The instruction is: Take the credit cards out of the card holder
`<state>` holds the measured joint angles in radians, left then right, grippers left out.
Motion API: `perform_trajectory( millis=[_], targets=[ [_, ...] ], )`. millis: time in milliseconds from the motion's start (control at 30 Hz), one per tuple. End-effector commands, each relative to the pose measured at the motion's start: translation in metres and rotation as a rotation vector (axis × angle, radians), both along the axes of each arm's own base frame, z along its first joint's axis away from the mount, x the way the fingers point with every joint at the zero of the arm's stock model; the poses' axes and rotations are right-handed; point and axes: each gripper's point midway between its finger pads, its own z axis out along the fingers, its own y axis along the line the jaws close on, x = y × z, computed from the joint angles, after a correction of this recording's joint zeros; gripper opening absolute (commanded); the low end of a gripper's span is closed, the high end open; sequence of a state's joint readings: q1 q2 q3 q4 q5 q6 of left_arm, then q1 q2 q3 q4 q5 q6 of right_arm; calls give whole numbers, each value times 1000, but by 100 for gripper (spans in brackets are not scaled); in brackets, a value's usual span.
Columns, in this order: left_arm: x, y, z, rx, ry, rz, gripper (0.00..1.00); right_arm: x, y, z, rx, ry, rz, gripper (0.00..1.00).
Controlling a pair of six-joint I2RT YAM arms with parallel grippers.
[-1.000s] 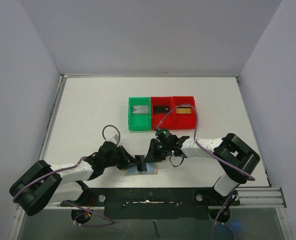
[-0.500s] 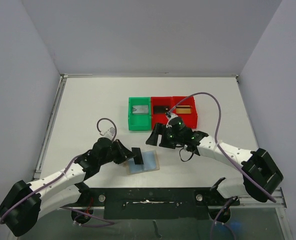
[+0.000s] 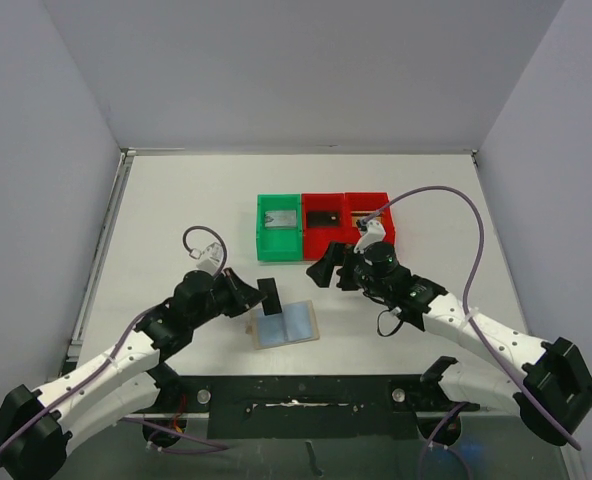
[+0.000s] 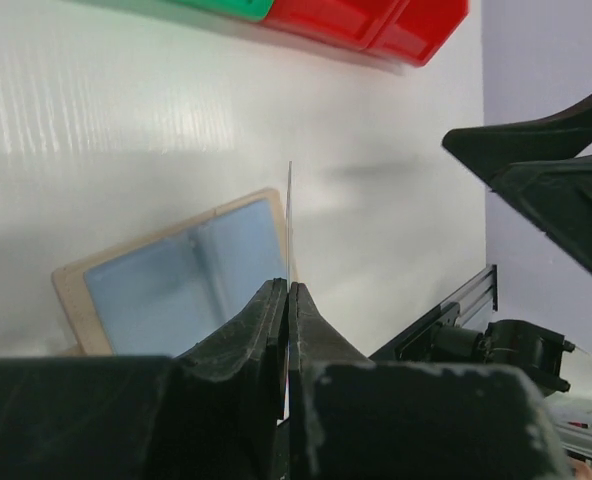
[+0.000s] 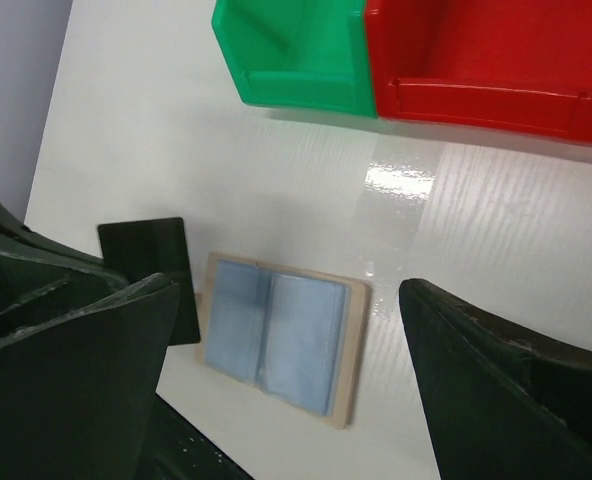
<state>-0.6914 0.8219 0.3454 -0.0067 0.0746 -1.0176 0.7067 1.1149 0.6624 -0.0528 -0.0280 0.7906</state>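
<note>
The card holder [image 3: 288,326] lies open on the table, tan rim and light-blue pockets facing up, and it also shows under my right wrist [image 5: 281,335] and left wrist [image 4: 176,280]. My left gripper [image 3: 254,297] is shut on a black credit card [image 3: 269,297], held upright just above the holder's left edge. That card shows edge-on [image 4: 289,215] in the left wrist view and as a dark square [image 5: 146,250] in the right wrist view. My right gripper [image 3: 326,268] hangs open and empty behind the holder. A silver-grey card [image 3: 280,217] and a black card [image 3: 323,216] lie in bins.
A green bin [image 3: 279,242] and two red bins [image 3: 326,238] [image 3: 380,200] stand in a row at the back; my right arm covers part of the rightmost one. The black rail [image 3: 296,395] of the arm bases runs along the near edge.
My left gripper has lifted the black card up and back from the holder. My right gripper has opened wide and pulled away from the holder toward the bins.
</note>
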Motion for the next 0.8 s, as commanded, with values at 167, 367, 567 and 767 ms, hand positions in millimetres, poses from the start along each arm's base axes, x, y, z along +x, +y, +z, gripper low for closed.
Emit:
perform_trajectory(
  millis=[167, 367, 567, 767],
  targets=[
    [28, 10, 70, -58, -270, 90, 0, 22, -35, 27, -3, -140, -105, 97],
    [26, 6, 71, -100, -248, 88, 0, 29, -43, 16, 64, -28, -85, 98],
    [23, -4, 80, -181, -268, 50, 0, 24, -31, 30, 185, -48, 9, 98],
    [15, -25, 92, -255, -270, -57, 0, 4, -12, 71, 354, -191, 169, 98]
  ],
)
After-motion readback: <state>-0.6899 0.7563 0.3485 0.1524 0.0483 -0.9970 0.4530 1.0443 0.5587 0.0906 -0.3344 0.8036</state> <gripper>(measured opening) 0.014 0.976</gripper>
